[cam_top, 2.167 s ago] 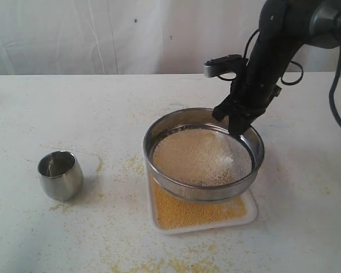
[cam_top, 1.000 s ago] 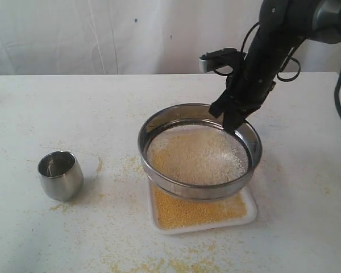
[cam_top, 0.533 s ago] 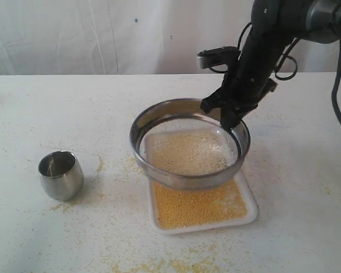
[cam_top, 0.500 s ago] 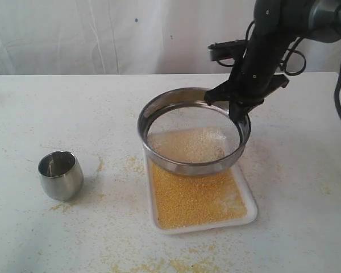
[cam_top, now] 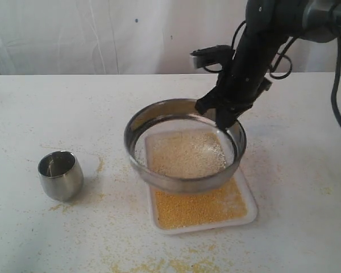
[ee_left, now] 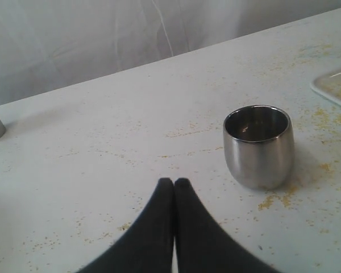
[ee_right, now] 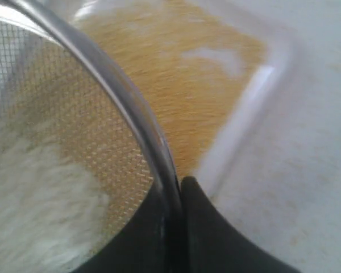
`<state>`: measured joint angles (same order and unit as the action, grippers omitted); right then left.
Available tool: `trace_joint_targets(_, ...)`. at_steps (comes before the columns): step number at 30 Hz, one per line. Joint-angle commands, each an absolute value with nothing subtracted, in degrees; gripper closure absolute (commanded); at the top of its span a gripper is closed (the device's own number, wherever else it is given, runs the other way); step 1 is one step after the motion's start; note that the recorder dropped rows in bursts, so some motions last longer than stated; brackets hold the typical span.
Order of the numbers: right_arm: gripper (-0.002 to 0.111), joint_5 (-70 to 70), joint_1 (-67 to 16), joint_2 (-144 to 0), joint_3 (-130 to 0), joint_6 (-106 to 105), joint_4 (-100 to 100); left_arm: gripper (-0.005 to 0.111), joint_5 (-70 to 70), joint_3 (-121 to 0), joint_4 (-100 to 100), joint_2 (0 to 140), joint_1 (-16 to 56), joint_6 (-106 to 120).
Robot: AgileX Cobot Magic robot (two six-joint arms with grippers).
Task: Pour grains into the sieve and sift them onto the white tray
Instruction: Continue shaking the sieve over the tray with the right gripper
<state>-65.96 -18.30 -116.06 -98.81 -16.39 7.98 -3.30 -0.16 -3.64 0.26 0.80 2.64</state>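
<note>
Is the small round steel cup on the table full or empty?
Apparently empty: the small round steel cup stands upright, and its visible shiny inside holds nothing.

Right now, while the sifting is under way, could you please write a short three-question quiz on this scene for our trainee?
1. True or false: the right gripper is shut on the rim of the sieve.
2. The sifted yellow grains lie mostly: A) in a glass jar, B) in the white tray below the sieve, C) on a plate.
3. Short answer: what stands upright on the table just beyond the shut left gripper?

Key: 1 true; 2 B; 3 the steel cup.
</note>
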Motion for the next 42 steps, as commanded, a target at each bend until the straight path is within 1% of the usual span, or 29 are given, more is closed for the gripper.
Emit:
trace_joint_targets(1, 0.108, -70.0, -17.4, -114.9, -99.2, -27.8, 13.3, 0.107, -3.1, 0.0, -3.3, 0.0, 0.6, 2.6)
trace_joint_targets(2, 0.108, -70.0, -17.5, -114.9, -99.2, -38.0, 19.1, 0.107, -3.1, 0.0, -3.3, 0.0, 0.6, 2.6)
trace_joint_targets(3, 0.108, -70.0, -17.6, -115.0, -99.2, -41.8, 20.0, 0.107, -3.1, 0.0, -3.3, 0.0, 0.6, 2.6)
trace_joint_targets(4, 0.108, -70.0, -17.6, -114.9, -99.2, -38.2, 16.3, 0.107, -3.1, 0.0, -3.3, 0.0, 0.6, 2.6)
trace_joint_targets(5, 0.108, -67.6, -17.6, -114.8, -99.2, -28.2, 10.7, 0.107, -3.1, 0.0, -3.3, 0.0, 0.6, 2.6)
trace_joint_targets(6, 0.108, -62.9, -17.5, -114.7, -99.2, -14.3, 0.9, 0.107, -3.1, 0.0, -3.3, 0.0, 0.6, 2.6)
trace_joint_targets(7, 0.108, -62.3, -17.2, -114.7, -99.2, -1.0, -3.9, 0.107, -3.1, 0.0, -3.3, 0.0, 0.6, 2.6)
trace_joint_targets(8, 0.108, -62.8, -17.2, -114.7, -99.2, 2.7, -4.4, 0.107, -3.1, 0.0, -3.3, 0.0, 0.6, 2.6)
trace_joint_targets(10, 0.108, -68.8, -17.2, -114.7, -99.2, -18.9, 7.2, 0.107, -3.1, 0.0, -3.3, 0.0, 0.6, 2.6)
trace_joint_targets(12, 0.108, -70.0, -17.4, -114.9, -98.9, -40.7, 20.8, 0.107, -3.1, 0.0, -3.3, 0.0, 0.6, 2.6)
trace_joint_targets(13, 0.108, -70.0, -17.4, -114.5, -98.7, -40.4, 21.2, 0.107, -3.1, 0.0, -3.3, 0.0, 0.6, 2.6)
trace_joint_targets(14, 0.108, -70.0, -17.4, -114.4, -98.7, -35.1, 18.3, 0.107, -3.1, 0.0, -3.3, 0.0, 0.6, 2.6)
trace_joint_targets(15, 0.108, -64.1, -17.3, -114.2, -98.7, -25.2, 11.3, 0.107, -3.1, 0.0, -3.3, 0.0, 0.6, 2.6)
trace_joint_targets(17, 0.108, -60.4, -17.1, -114.0, -98.7, -2.8, 0.9, 0.107, -3.1, 0.0, -3.3, 0.0, 0.6, 2.6)
trace_joint_targets(18, 0.108, -60.8, -17.1, -114.0, -98.7, -1.0, 0.0, 0.107, -3.1, 0.0, -3.3, 0.0, 0.6, 2.6)
trace_joint_targets(19, 0.108, -61.9, -17.1, -114.0, -98.7, -6.8, 2.6, 0.107, -3.1, 0.0, -3.3, 0.0, 0.6, 2.6)
trace_joint_targets(21, 0.108, -68.0, -17.3, -114.2, -98.7, -29.7, 13.2, 0.107, -3.1, 0.0, -3.3, 0.0, 0.6, 2.6)
trace_joint_targets(22, 0.108, -69.4, -17.3, -114.4, -98.7, -33.4, 14.7, 0.107, -3.1, 0.0, -3.3, 0.0, 0.6, 2.6)
trace_joint_targets(23, 0.108, -68.1, -17.3, -114.4, -98.7, -31.5, 13.4, 0.107, -3.1, 0.0, -3.3, 0.0, 0.6, 2.6)
trace_joint_targets(26, 0.108, -62.6, -16.7, -114.4, -98.7, -5.3, 0.5, 0.107, -3.1, 0.0, -3.3, 0.0, 0.6, 2.6)
trace_joint_targets(27, 0.108, -63.3, -16.5, -114.4, -98.7, -5.5, 0.0, 0.107, -3.1, 0.0, -3.3, 0.0, 0.6, 2.6)
trace_joint_targets(30, 0.108, -68.4, -16.5, -115.1, -98.6, -22.5, 5.0, 0.107, -3.1, 0.0, -3.3, 0.0, 0.6, 2.6)
trace_joint_targets(34, 0.108, -69.1, -16.1, -116.0, -98.6, -19.1, 4.7, 0.107, -3.1, 0.0, -3.3, 0.0, 0.6, 2.6)
trace_joint_targets(42, 0.108, -67.4, -16.1, -117.5, -98.6, -19.2, 7.5, 0.107, -3.1, 0.0, -3.3, 0.0, 0.6, 2.6)
